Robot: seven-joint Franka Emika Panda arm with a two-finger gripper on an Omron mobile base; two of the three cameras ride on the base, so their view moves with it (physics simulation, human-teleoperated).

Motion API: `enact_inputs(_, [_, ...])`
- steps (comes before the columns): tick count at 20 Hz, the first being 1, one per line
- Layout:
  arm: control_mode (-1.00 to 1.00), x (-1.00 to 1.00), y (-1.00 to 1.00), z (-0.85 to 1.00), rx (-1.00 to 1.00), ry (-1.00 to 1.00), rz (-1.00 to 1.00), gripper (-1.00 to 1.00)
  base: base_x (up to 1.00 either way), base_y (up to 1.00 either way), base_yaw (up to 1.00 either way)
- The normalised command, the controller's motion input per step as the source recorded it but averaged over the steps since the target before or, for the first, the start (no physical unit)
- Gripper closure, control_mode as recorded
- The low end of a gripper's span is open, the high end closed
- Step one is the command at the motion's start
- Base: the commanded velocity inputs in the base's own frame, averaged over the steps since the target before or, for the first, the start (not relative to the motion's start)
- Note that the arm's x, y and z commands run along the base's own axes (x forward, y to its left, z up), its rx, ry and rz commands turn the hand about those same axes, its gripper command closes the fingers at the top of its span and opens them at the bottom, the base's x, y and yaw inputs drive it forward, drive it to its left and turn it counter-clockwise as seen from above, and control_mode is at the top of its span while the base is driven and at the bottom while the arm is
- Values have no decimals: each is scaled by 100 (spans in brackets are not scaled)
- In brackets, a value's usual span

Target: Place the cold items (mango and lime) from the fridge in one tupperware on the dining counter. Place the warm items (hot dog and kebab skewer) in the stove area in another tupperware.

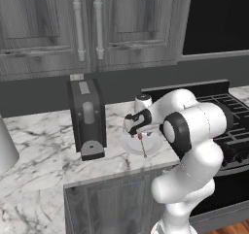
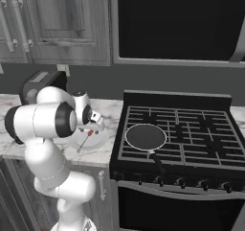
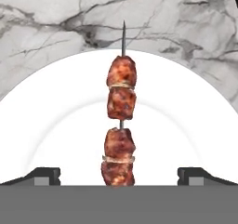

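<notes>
Claw [image 3: 119, 175] agape above kebab skewer [image 3: 120, 125] on white plate [image 3: 195, 125], coffee machine [image 1: 87, 119] leftward.

The kebab skewer [image 3: 121, 125] lies on a plate [image 3: 186, 125] at the centre of the hand view, its tip toward the top of the frame; the counter [image 3: 56, 23] runs behind the plate across the upper part; in the left base view the plate [image 1: 153, 148] sits mid-frame on the counter [image 1: 39, 145], a coffee machine [image 1: 87, 119] to its left, the stove [image 1: 228, 111] to its right; in the right base view a pan [image 2: 145, 137] rests on the stove [image 2: 191, 129], right of the plate [image 2: 98, 139]; cabinets [image 1: 44, 29] fill the upper left.
</notes>
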Motion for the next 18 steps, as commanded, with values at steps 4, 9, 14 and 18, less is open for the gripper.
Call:
enact_inputs(4, [-100, 0, 1, -37, 0, 0, 0, -100, 0, 0, 0])
enact_inputs(9, [-100, 0, 0, -37, 0, 0, 0, -100, 0, 0, 0])
enact_inputs(14, [-100, 0, 0, -20, 0, 0, 0, -100, 0, 0, 0])
enact_inputs(18, [-100, 0, 0, -17, 0, 0, 0, 100, 0, 0, 0])
